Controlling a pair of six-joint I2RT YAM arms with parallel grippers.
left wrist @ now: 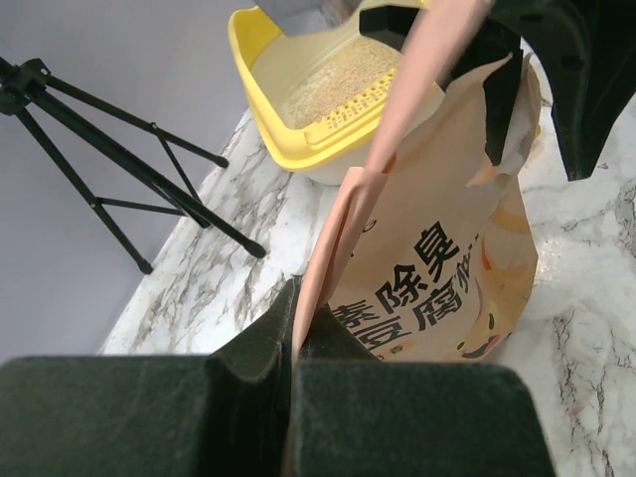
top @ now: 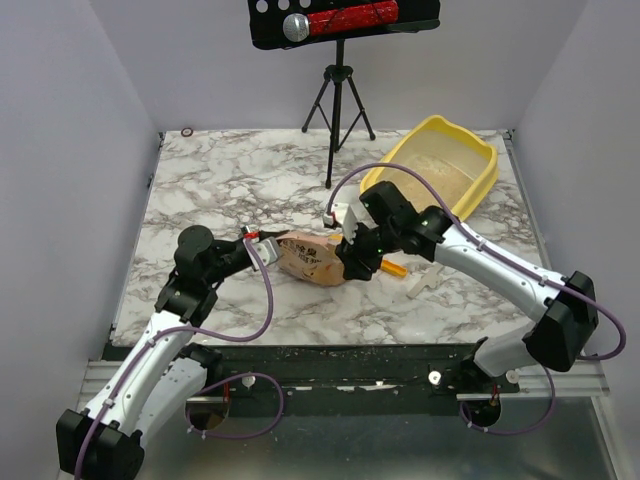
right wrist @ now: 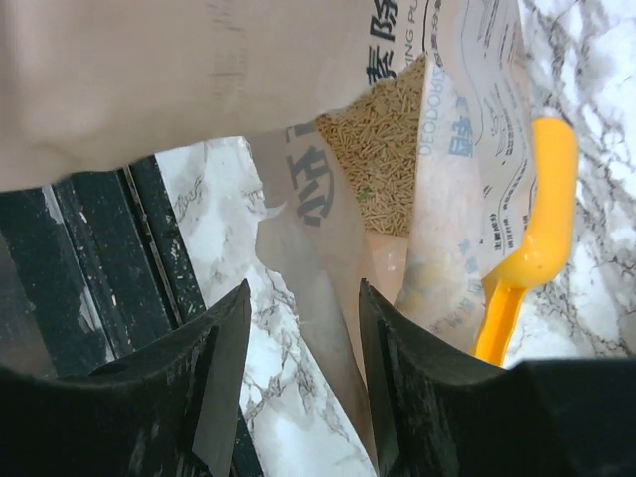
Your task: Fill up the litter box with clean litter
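The large yellow plastic litter box (top: pixel 440 125) sits at the far right corner of the marble worktop (top: pixel 230 190), with a thin bed of fine beige litter (top: pixel 445 175) already across its floor. Both arms are busy nearer the middle, well short of the box. There a tan paper bag printed with Chinese characters (top: pixel 310 258) stands upright, its mouth open towards the right arm.

The left gripper (left wrist: pixel 296 318) is clenched tight on a thin edge of the bag, and from its wrist camera the litter box shows beyond the bag. The right gripper (right wrist: pixel 306 298) is at the bag's mouth with its jaws standing apart. A fold of the paper wall runs between them, and bare marble shows in the gap on one side. Tan pellets (right wrist: pixel 383 169) are heaped inside the open bag, just ahead of that gripper. A yellow-orange plastic scoop (right wrist: pixel 537 219) lies on the worktop beside the bag, on the litter box side.
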